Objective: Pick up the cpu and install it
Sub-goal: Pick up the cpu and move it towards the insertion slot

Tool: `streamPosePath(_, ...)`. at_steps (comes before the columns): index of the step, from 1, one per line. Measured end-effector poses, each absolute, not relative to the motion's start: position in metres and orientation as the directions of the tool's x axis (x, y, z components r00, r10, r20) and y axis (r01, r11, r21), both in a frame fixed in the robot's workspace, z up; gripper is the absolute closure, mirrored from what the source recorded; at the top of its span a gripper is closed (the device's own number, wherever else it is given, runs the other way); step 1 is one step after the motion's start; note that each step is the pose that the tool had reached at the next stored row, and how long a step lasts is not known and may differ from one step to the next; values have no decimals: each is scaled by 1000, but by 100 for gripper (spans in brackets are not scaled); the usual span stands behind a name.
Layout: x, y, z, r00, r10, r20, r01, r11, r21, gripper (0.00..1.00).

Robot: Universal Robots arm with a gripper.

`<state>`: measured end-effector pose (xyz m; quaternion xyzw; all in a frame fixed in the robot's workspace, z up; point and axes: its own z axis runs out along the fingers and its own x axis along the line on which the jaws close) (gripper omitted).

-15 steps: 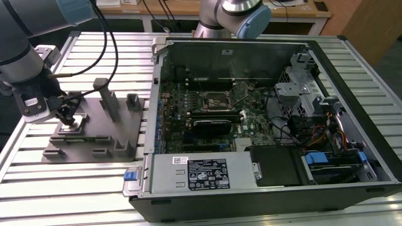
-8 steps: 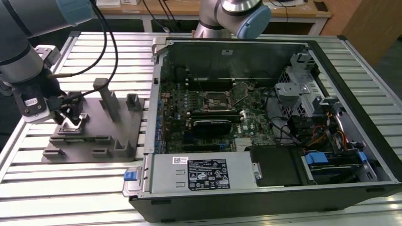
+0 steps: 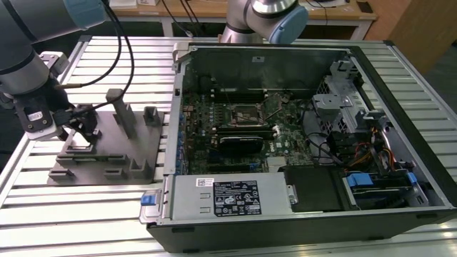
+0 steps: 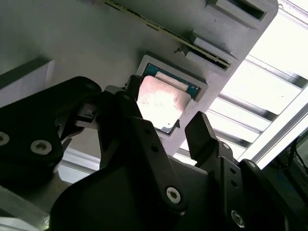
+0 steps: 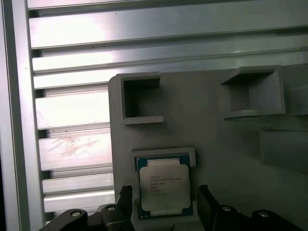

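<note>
One black claw (image 5: 164,191) spread, straddling small square silvery-topped cpu (image 5: 163,178), narrow gaps at both chip edges, seated in pocket of grey plastic fixture plate (image 5: 211,139), slatted metal tabletop (image 5: 72,110) beside.

Slatted metal table (image 3: 71,214) carries grey fixture plate (image 3: 107,145), open computer case (image 3: 286,231) just beside.

End effector (image 4: 163,109): black, jaws apart, fingers (image 4: 118,108) standing one on either side of the cpu (image 4: 161,98). Whether they touch the chip's edges cannot be told.

cpu: pale metal top, green border along one edge. It lies flat inside a raised grey pocket (image 4: 198,84) on the grey fixture plate (image 4: 67,43).

A slotted block (image 4: 240,9) sits on the same plate, well apart from the pocket.

Past the plate edge: ribbed metal worktop (image 4: 269,77), brightly lit.
</note>
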<state>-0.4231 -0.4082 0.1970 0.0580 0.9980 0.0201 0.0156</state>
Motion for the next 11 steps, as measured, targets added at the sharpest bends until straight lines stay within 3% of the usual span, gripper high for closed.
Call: streamPosePath(11,-423,-402,190,-995,95,-29,94,995,42,35)
